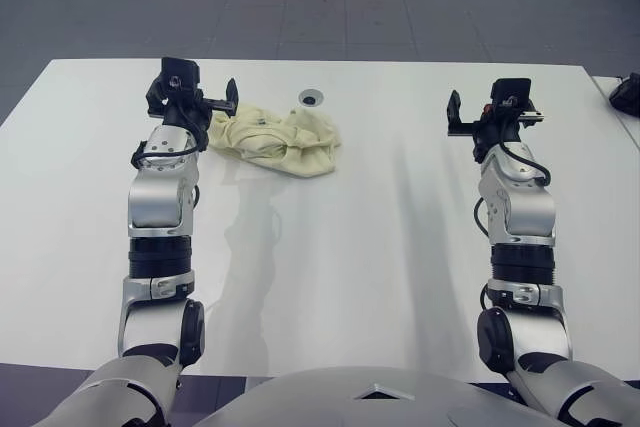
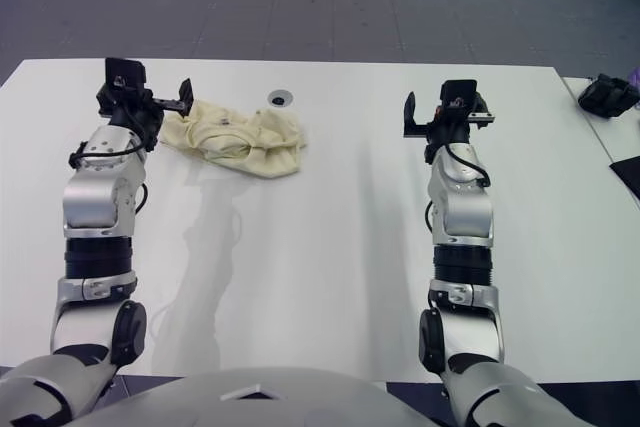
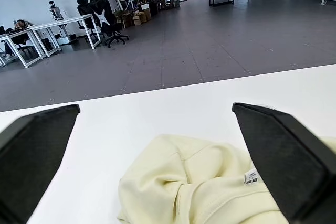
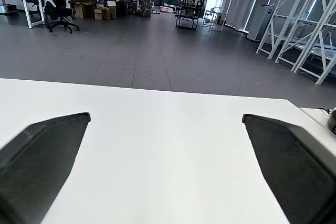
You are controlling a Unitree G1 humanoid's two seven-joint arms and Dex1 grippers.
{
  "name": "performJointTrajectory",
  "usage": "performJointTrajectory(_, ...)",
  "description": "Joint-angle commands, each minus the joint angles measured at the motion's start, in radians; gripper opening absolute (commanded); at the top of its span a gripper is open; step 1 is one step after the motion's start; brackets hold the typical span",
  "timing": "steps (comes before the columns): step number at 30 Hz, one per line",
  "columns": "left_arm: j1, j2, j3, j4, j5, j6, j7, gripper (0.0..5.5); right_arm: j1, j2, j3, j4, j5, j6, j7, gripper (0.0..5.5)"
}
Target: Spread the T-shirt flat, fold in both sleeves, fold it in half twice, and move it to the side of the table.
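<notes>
White table [image 1: 350, 277] spans the view w/ grey floor beyond; both arms stretch fwd over it, left arm on the left side, right arm on the right, well apart.

T-shirt [image 1: 280, 142], pale yellow, lies crumpled in a low heap on the far left-centre part of the tabletop; not spread, no fold made, sleeves can't be told apart in the bunch; a small white label [image 3: 252, 177] shows on the fabric in the left wrist view.

Left gripper [image 1: 195, 95] is at the shirt's left end, jaws spread wide; its inner finger [image 1: 232, 94] is just beside the heap's edge; can't tell if it touches the cloth; from the wrist cam the shirt sits ahead and between the two dark fingers; nothing is held.

Right gripper [image 1: 492, 109] hangs over bare tabletop on the far right, well apart from the shirt; jaws also wide, holding nothing.

Black object [image 2: 607, 95] rests on a neighbouring surface past the table's right edge; too small to ID.

Round grommet hole [image 1: 311, 98] in the tabletop, just beyond the shirt's far edge.
</notes>
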Motion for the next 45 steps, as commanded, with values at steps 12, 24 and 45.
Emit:
performJointTrajectory(12, 0.020, 0.004, -0.005, -0.010, 0.006, -0.003, -0.004, 5.40, 0.025, -0.007, 0.013, 0.015, -0.018, -0.013, 0.021, 5.38)
performJointTrajectory(24, 0.074, -0.010, 0.017, -0.050, 0.005, 0.005, 0.032, 5.40, -0.032, -0.017, 0.031, 0.065, -0.022, -0.030, 0.034, 5.38)
performJointTrajectory(45, 0.078, -0.012, 0.016, -0.062, 0.001, 0.012, 0.037, 5.40, -0.045, -0.024, 0.036, 0.084, -0.023, -0.037, 0.033, 5.38)
